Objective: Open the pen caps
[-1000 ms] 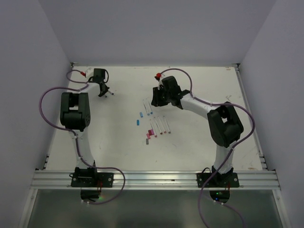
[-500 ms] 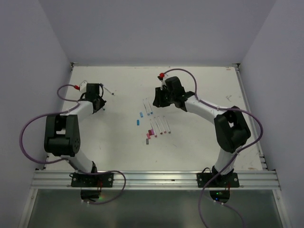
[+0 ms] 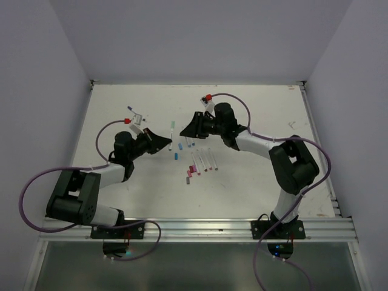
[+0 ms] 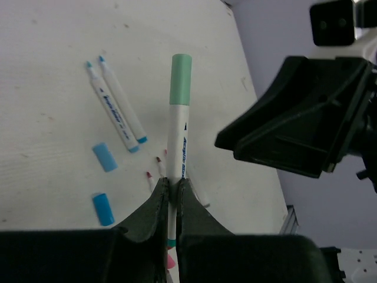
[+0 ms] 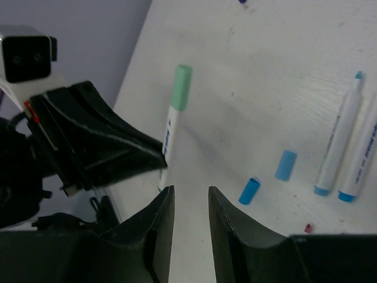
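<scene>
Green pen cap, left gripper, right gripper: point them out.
green pen cap (image 4: 181, 78), left wrist view, middle of the cap.
left gripper (image 4: 172, 184), left wrist view, between fingertips gripping the pen (image 4: 177, 141).
right gripper (image 5: 190, 191), right wrist view, midway between its fingertips.

blue print on white pen barrel, too blurred to read

Pen in left pincer, its cap toward right pincer; loose caps on table beside bare pens.

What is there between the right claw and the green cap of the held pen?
No separate object: in the right wrist view only the pen's white barrel and bare table show between the open right claw and the green cap of the pen.
</scene>
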Motion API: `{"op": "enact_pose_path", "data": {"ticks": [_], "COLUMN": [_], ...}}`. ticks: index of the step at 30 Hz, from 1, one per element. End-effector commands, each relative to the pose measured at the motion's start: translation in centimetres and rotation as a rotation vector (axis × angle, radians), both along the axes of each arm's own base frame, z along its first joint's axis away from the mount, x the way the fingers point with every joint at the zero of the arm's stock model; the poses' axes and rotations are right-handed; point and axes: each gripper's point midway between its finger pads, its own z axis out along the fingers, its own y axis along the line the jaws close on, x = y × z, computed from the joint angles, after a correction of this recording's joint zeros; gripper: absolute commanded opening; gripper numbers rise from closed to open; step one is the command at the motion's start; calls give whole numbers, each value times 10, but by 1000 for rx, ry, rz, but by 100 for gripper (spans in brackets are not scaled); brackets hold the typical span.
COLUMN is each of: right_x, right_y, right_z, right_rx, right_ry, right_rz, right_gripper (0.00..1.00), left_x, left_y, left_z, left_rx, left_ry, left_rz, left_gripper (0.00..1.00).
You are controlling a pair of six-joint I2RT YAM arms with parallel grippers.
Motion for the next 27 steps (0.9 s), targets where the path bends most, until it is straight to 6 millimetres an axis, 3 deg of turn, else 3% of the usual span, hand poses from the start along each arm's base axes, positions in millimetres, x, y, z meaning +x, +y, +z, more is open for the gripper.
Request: {"op": "enact_pose_path", "data": {"ticks": [1,4,18,24,26,27], "right_x": [1,0,-12,-14,-15,-14], "right_y": [21,25,39,40,42,42], "right_z": [39,41,44,42,42,41], "right_rx": [214,255,264,252,254,252], "right_ry": [-21,-8,-10,-17,-15,-16], "right_rz": [45,49,51,38,42,40], "right_gripper": [34,34,34,20,2,0], "left_x": [-26,-34,-31,-28,-28,-29], "left_y": [-35,-42,-41,-37,-38,-39], "left_z": [53,52,54,64,67,67], "left_rx": [-118,-122,-163,-186,-193,-197], "left_ry": [-214,-205,-181,-199,-206,-204], "left_rz": [-167,-189,-153,-114,-121,-124], "left_gripper": [0,0,0,0,0,0]}}
